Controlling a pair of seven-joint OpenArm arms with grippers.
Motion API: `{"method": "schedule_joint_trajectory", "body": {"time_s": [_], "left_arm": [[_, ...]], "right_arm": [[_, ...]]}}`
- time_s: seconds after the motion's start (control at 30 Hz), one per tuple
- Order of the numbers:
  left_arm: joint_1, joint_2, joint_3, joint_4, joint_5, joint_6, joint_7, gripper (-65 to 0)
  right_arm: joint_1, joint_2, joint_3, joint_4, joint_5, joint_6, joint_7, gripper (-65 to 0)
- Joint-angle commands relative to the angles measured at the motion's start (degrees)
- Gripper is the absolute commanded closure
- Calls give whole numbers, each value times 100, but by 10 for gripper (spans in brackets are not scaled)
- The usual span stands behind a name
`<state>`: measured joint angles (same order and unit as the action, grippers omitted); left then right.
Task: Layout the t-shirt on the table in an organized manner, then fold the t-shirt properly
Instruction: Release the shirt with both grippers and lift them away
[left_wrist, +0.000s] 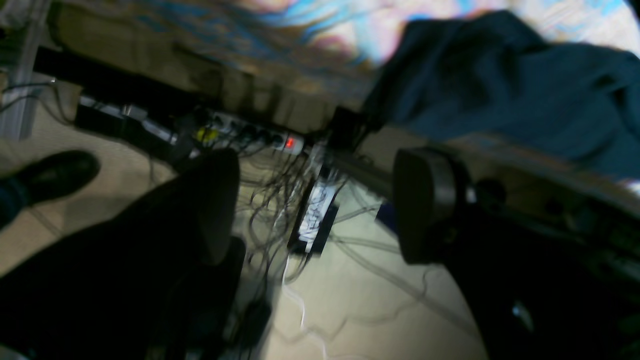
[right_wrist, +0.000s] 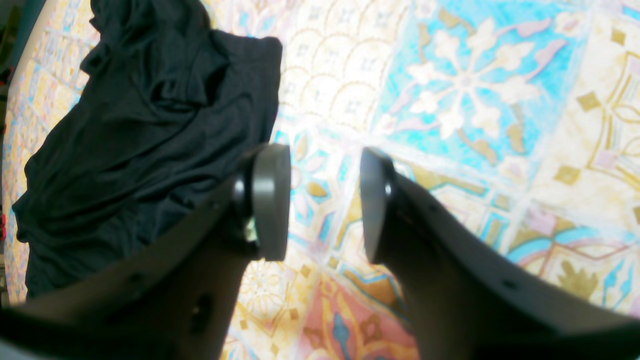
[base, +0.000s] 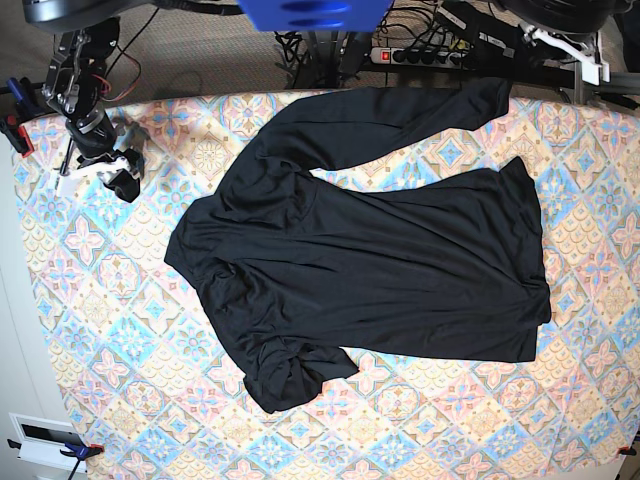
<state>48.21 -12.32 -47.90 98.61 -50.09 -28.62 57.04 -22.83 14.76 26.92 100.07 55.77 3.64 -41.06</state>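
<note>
Pads of the right gripper (right_wrist: 324, 202) are standing apart with bare patterned cloth showing between them, nothing caught in the gap. It is hovering over the table (base: 90, 330), a wide surface under a pastel blue, pink and cream diamond-tile cloth, just beside the plain black long-sleeved shirt (base: 370, 250) and clear of the fabric. In the base view the right arm is sitting off the shirt's collar end, near the table's corner. The shirt is lying spread across the middle of the table, one sleeve stretching toward the far edge, the other bunching in a crumpled knot toward the near edge. The left gripper (left_wrist: 310, 205) is hanging wide open and empty off the table's edge, beyond the shirt, over a floor tangled with cables and a power strip (left_wrist: 250, 135).
</note>
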Motion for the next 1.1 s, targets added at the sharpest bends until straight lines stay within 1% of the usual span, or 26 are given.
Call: {"method": "schedule_joint_trajectory", "body": {"time_s": [0.0, 0.07, 0.17, 0.3, 0.47, 0.53, 0.67, 0.8, 1.07], "left_arm": [[10, -56, 38, 34, -95, -122, -64, -467], [-69, -56, 91, -10, -95, -219, -64, -466], [-122, -56, 135, -28, -95, -272, -64, -466], [-341, -56, 205, -107, -104, -483, -64, -466], [-544, -47, 205, -221, -104, -1028, -46, -466], [-561, -39, 205, -318, -121, -1125, -46, -466], [-843, -56, 232, -889, -121, -1138, -38, -466], [-1071, -162, 557, -1426, -130, -1138, -38, -466], [-1194, -144, 601, -1487, -130, -1138, -38, -466]], "right_arm": [[28, 93, 38, 90, 80, 54, 101, -221], [28, 93, 38, 90, 80, 54, 101, -221], [28, 93, 20, 90, 80, 54, 101, -221], [37, 93, -76, 90, 80, 54, 101, -221], [37, 93, -76, 90, 80, 54, 101, -221], [37, 93, -76, 90, 80, 54, 101, -221], [37, 93, -76, 90, 80, 54, 101, -221], [37, 93, -76, 90, 80, 54, 101, -221], [37, 93, -76, 90, 80, 54, 119, -221]]}}
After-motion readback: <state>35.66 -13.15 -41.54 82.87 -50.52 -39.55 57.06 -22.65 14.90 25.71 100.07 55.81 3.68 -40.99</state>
